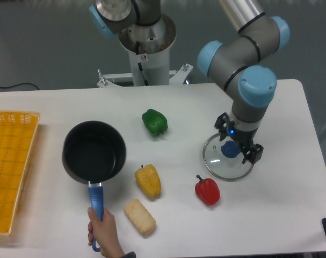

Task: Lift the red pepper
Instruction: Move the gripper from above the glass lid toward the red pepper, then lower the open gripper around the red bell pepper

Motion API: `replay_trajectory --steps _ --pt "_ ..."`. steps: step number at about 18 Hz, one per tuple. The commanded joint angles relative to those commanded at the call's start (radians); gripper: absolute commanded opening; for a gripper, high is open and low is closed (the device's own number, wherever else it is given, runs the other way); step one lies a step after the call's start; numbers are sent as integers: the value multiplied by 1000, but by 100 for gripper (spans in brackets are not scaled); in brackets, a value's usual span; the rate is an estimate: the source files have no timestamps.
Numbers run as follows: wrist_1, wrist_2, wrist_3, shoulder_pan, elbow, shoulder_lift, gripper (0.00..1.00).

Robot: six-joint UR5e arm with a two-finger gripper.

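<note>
The red pepper (207,190) lies on the white table right of centre, near the front, with its dark stem pointing up-left. My gripper (238,141) hangs above the glass lid (229,156), up and to the right of the pepper. Its two black fingers stand apart with nothing between them, so it is open. It is clear of the pepper by roughly a pepper's length.
A green pepper (154,122) lies at the middle back and a yellow pepper (147,180) in front of it. A bread roll (139,216) sits near the front. A person's hand (103,231) lifts a dark pan (93,152) by its blue handle. A yellow basket (8,166) stands at the left edge.
</note>
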Motion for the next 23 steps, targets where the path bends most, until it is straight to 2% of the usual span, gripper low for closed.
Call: replay_trajectory --steps 6,10,15,19,23 --pt "12 -66 -232 -3 8 -12 100" --pt "22 -67 -342 -12 17 -21 100" --pt "109 -64 -560 -58 17 -66 100" --pt "143 -61 -684 -74 21 -86 100" --pt "183 -51 -862 -92 54 -126 100"
